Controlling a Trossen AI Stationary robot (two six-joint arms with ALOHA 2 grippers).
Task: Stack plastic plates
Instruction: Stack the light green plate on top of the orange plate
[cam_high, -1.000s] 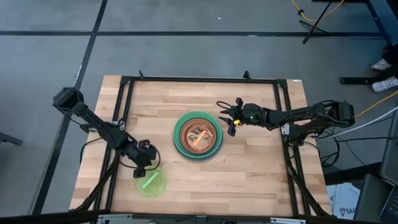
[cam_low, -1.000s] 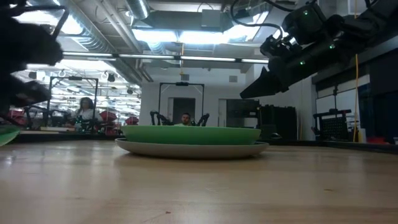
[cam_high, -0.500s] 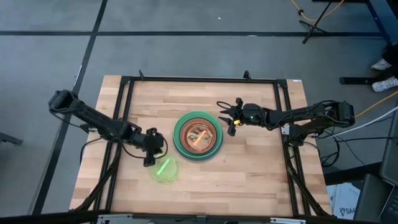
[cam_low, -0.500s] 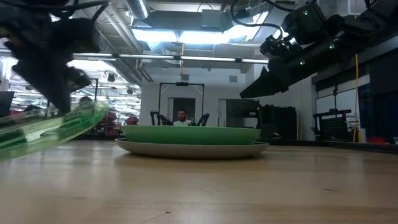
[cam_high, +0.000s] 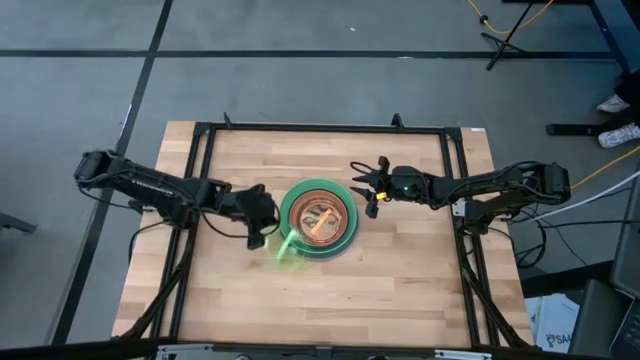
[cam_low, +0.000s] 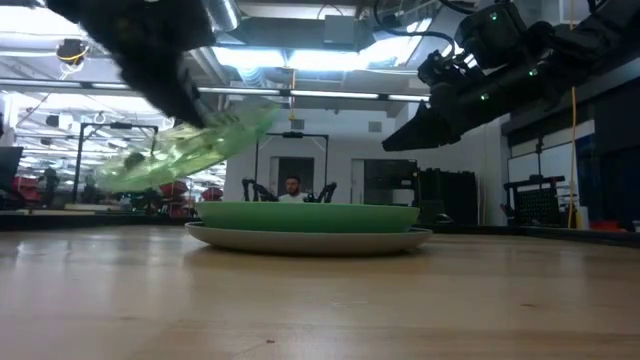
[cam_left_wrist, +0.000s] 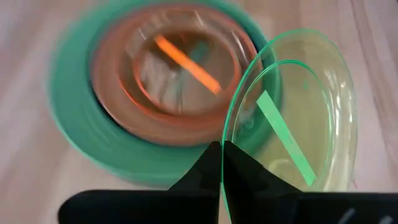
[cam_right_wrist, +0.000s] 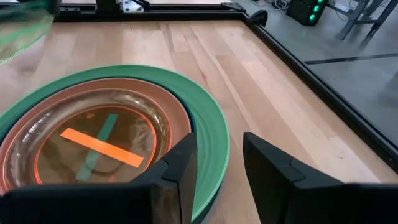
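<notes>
Yellow-green plate (cam_high: 287, 247): clamped in left gripper (cam_high: 262, 222), now carried from tabletop (cam_high: 400, 270) edge to stack (cam_high: 318, 218); right gripper (cam_high: 368, 188) beside stack, fingers apart.

A: What is under everything?
B: A wooden table (cam_high: 400, 260) made of pale strips, with a black frame (cam_high: 320, 128) round its edge; it stands on a grey floor (cam_high: 300, 80) with dark lines across it.

A: And far off in the room?
B: Long bright lights (cam_low: 300, 55) shine on the ceiling, with pipes (cam_low: 150, 45) beside them; a person (cam_low: 291, 187) sits far back near a dark doorway (cam_low: 294, 170); a black stand (cam_low: 530, 200) is at the side.

A: Anything else on the floor?
B: A yellow cable (cam_high: 505, 18) by a tripod leg (cam_high: 512, 35); shoes (cam_high: 618, 120) at the edge.
</notes>
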